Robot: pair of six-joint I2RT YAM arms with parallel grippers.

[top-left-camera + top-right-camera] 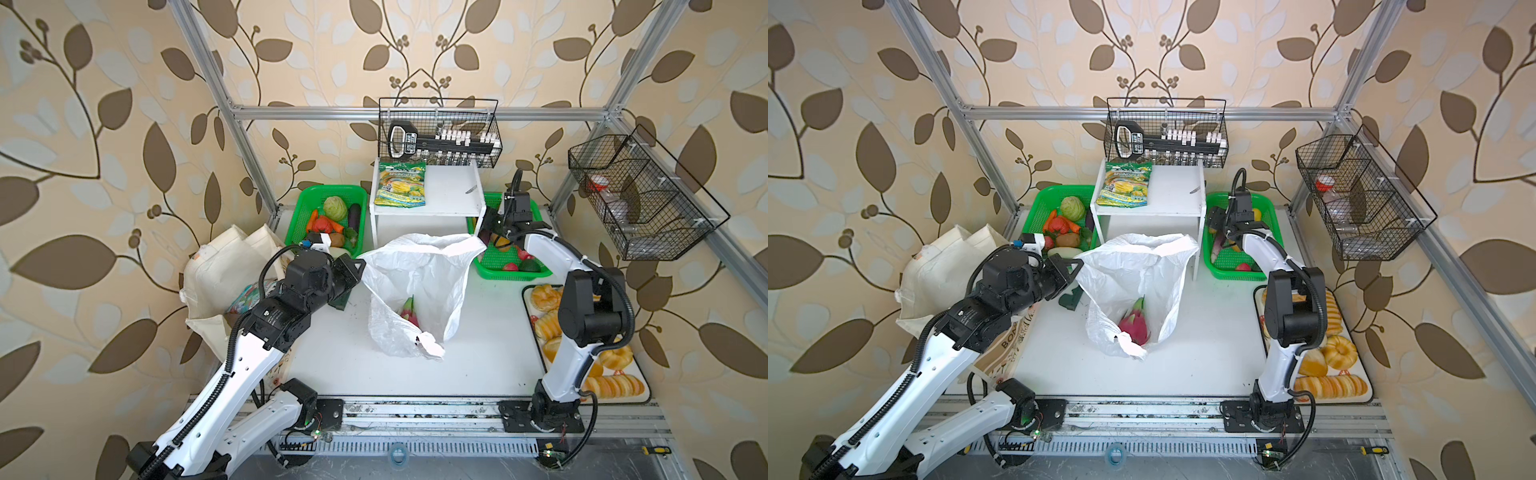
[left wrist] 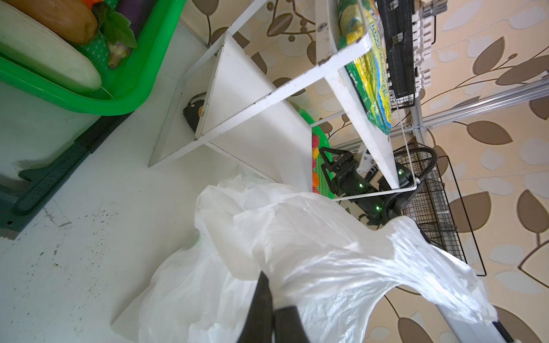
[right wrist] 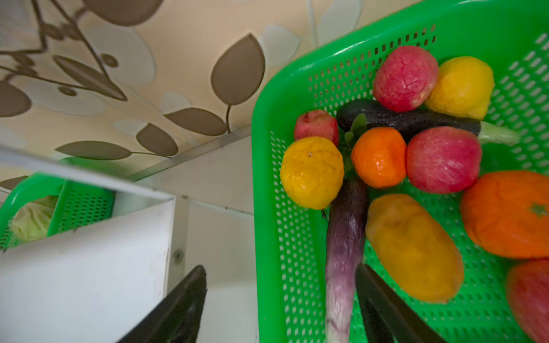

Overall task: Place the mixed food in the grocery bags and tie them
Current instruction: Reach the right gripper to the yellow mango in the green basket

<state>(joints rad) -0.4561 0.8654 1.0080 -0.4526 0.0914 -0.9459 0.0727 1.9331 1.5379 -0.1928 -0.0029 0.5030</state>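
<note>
The white plastic bag (image 1: 415,270) is stood open at the middle of the counter (image 1: 490,345), in front of the white shelf (image 1: 449,195). Its rim on the side toward the left edge is pinched by the left fingers (image 2: 263,297), which are closed on the thin film, and that side is held raised by them. The pink dragon fruit (image 1: 1133,324) is seen lying at the bottom of the bag. The cream canvas tote (image 1: 224,266) is slumped at the counter's left edge, partly hidden by the left arm (image 1: 249,361). The right fingers (image 3: 184,297) are spread wide at the green basket (image 3: 267,178) in the far right corner, one outside its wall and one inside, beside a long purple vegetable (image 3: 344,237). The yellow-orange toy fruits (image 3: 312,172) are gathered in that basket, with red ones among them.
</note>
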